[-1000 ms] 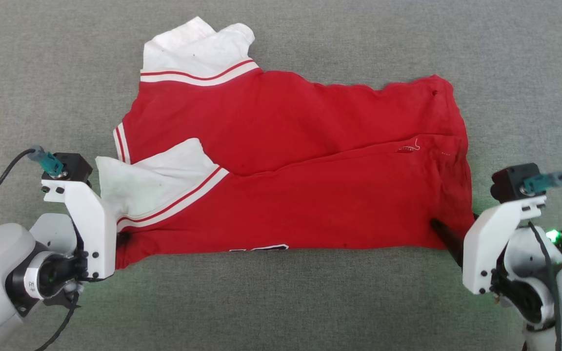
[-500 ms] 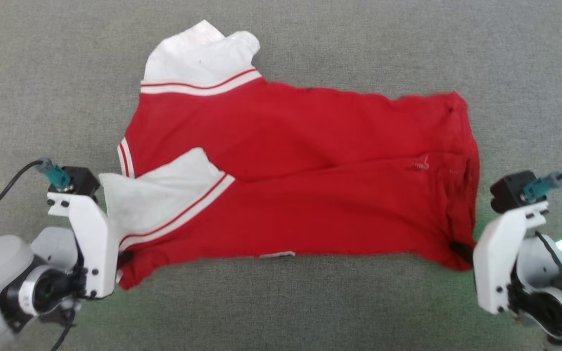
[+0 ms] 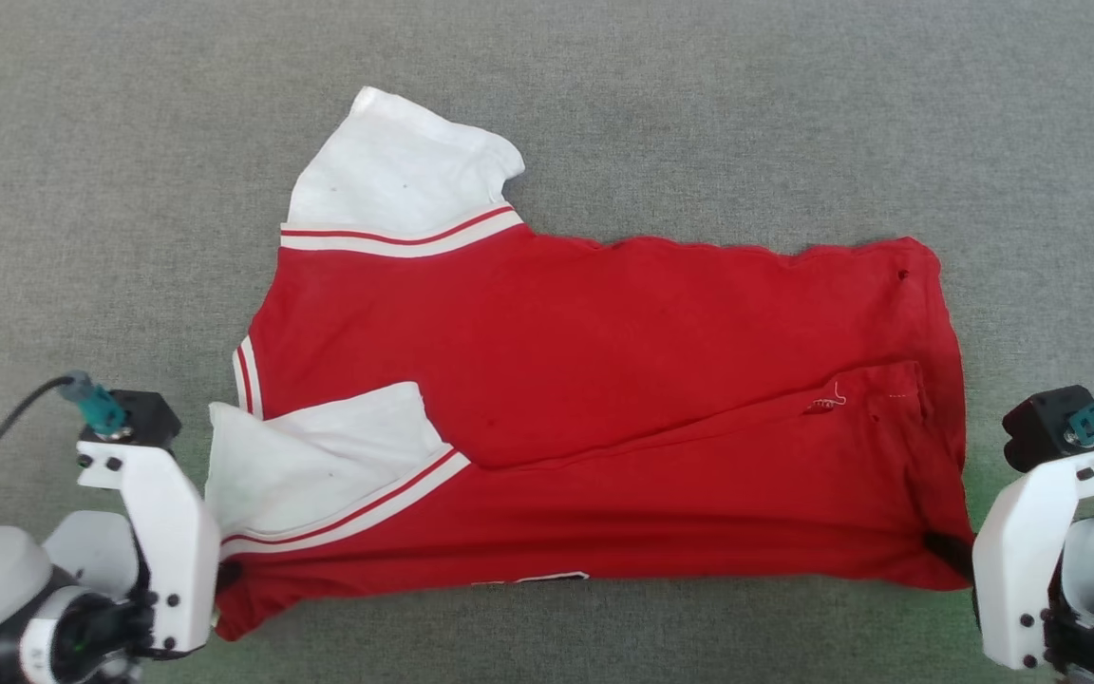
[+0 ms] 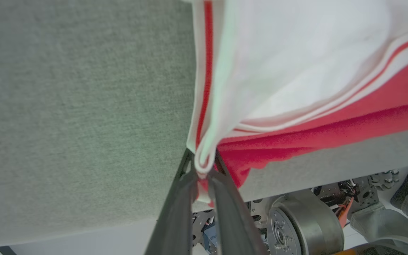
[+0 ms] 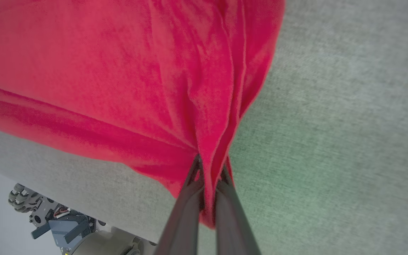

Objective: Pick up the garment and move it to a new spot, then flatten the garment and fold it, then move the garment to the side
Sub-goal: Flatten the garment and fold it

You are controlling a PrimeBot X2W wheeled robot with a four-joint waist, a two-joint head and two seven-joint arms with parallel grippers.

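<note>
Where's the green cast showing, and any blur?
Head view: sharp, even light, faint green glow on grey felt table beside right gripper. Left wrist view: green tint on red white-sleeved jersey T-shirt. Right wrist view: felt greenish, shirt slightly soft.

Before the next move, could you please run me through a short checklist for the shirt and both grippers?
1. Left gripper shut on the shirt at its sleeve-end corner: ok.
2. Right gripper shut on the hem-end corner: ok.
3. Near edge straight between the two grips: ok.
4. Shirt lying flat: not ok; the near white sleeve is folded over the red body.
5. Lettering readable: cannot tell; a sliver peeks out at the near edge.
</note>
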